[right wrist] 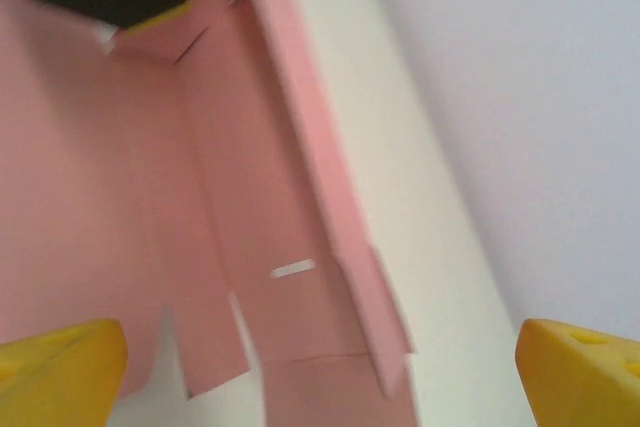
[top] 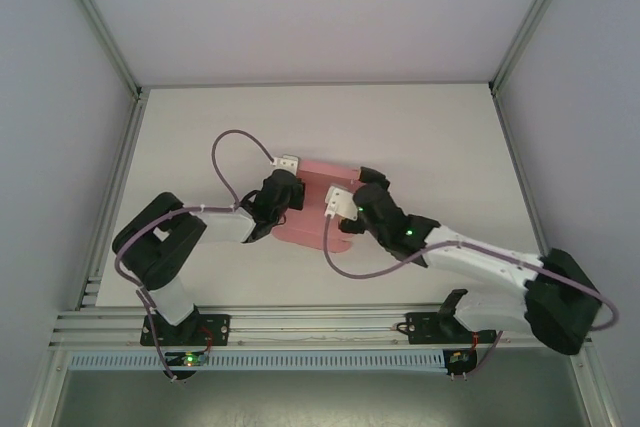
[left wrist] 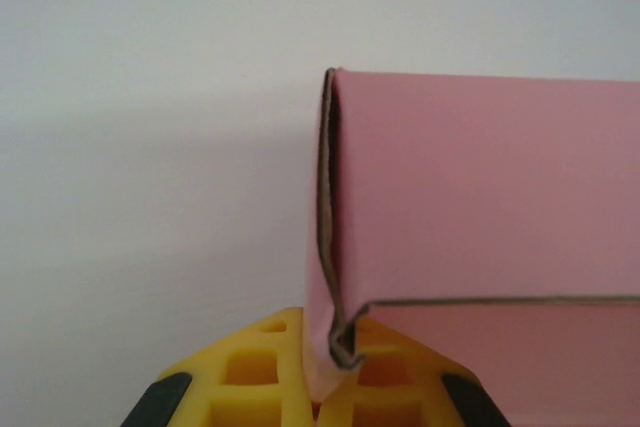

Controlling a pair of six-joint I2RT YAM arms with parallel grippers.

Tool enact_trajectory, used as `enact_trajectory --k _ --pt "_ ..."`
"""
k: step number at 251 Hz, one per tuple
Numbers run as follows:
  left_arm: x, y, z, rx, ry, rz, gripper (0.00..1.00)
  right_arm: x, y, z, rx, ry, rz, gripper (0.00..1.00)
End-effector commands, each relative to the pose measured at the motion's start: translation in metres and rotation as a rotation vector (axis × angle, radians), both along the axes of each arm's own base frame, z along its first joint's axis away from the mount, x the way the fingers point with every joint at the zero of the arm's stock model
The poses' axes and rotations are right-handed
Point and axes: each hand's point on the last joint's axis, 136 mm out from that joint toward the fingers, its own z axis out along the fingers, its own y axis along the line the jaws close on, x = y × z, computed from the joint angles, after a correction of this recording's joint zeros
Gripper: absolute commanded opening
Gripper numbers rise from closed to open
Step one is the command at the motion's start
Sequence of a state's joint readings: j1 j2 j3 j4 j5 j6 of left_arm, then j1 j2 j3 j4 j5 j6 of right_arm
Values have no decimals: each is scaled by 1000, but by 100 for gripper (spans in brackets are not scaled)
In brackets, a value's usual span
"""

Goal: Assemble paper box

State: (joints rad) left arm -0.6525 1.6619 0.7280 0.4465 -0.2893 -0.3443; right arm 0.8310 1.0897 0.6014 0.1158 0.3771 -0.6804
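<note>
The pink paper box [top: 318, 179] lies partly folded at the middle of the table, between my two grippers. My left gripper [top: 284, 191] is at its left end. In the left wrist view the yellow fingers [left wrist: 250, 372] are shut on a folded corner of the pink card [left wrist: 480, 197], with one panel standing up from it. My right gripper [top: 363, 189] hovers over the box's right end. In the right wrist view its yellow fingertips [right wrist: 60, 367] stand wide apart, open, above the flat sheet [right wrist: 120, 197] with its flaps, a small slot [right wrist: 292, 269] and a raised side wall [right wrist: 320, 177].
The white table [top: 200, 137] is walled by pale panels behind and at both sides, with aluminium rails [top: 110, 167] along its edges. Purple cables [top: 222, 157] loop off both wrists above the surface.
</note>
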Motion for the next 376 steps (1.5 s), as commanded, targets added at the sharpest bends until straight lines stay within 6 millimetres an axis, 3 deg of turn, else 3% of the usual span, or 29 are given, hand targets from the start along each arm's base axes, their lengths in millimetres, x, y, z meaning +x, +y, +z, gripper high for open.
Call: enact_trajectory --k 1,32,53,97,130,176,196,297,376 --pt "-4 19 9 3 33 97 0 0 -4 51 280 -101 -8 98" --pt "-11 27 14 19 45 117 0 4 -36 97 596 -95 -90 98" --pt "-15 26 19 6 40 95 0 15 -64 117 759 -78 -191 98" --pt "-22 27 29 -10 31 75 0 41 -93 110 806 43 -314 98" --pt "-28 24 28 -22 29 41 0 57 -85 91 798 172 -308 98" --pt "-31 24 26 -27 29 29 0 74 -53 63 793 350 -229 98" --pt "-31 26 28 -29 26 41 0 77 -51 51 772 383 -242 98" --pt "-28 19 39 -78 11 28 0 65 -37 10 761 492 -176 98" --pt "-31 19 48 -118 -2 31 0 52 -27 -4 766 552 -125 98"
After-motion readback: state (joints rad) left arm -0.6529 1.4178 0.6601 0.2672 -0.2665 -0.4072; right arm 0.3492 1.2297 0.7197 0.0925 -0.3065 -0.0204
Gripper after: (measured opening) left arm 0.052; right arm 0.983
